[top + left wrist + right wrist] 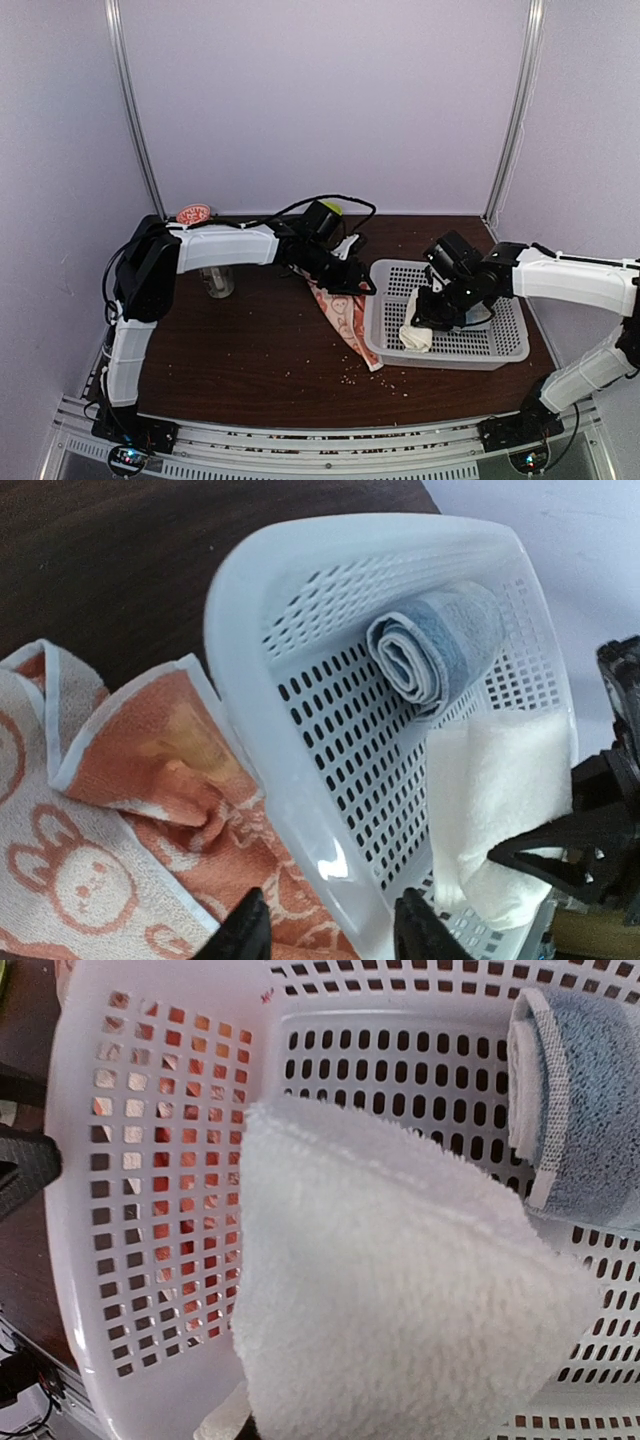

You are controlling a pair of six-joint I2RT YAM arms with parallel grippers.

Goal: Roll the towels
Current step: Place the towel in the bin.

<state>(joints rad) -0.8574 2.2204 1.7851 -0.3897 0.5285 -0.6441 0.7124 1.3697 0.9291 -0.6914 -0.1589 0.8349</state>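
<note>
Right fingers (560, 855) clenched on fluffy white towel (380, 1290), likely dropping it into perforated white plastic basket (262, 730); left fingers (245, 932) closing on basket rim, orange bunny-print towel (150, 780) beneath.

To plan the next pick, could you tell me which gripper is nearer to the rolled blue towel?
Right. The right gripper is inside the white basket beside the rolled blue towel, holding a white towel; the left gripper is at its wall, fingers either side of the rim.
</note>
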